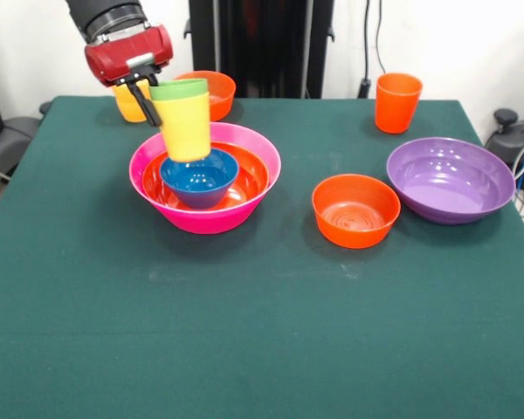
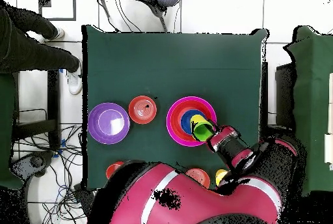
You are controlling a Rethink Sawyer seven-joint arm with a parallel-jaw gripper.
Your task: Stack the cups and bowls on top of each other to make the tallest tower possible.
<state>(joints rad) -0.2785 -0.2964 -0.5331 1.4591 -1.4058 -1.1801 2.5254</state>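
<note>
My gripper (image 1: 148, 98) pinches the rim of the green cup (image 1: 179, 88), nested in a yellow cup (image 1: 185, 128), upper left above the pink bowl (image 1: 205, 218). They look light and slippery, so I grip the rim.

Six bowls (image 1: 204, 178): one pink, one purple, one blue, three orange. Four cups (image 1: 184, 124): two yellow, one green, one orange.

green bench (image 1: 244, 332) carries: pink bowl (image 1: 205, 218) left-centre, small orange bowl (image 1: 355, 209) and purple bowl (image 1: 450, 180) right; far edge, orange cup (image 1: 396, 102), another orange bowl (image 1: 217, 92), seemingly a yellow cup (image 1: 127, 103).
</note>
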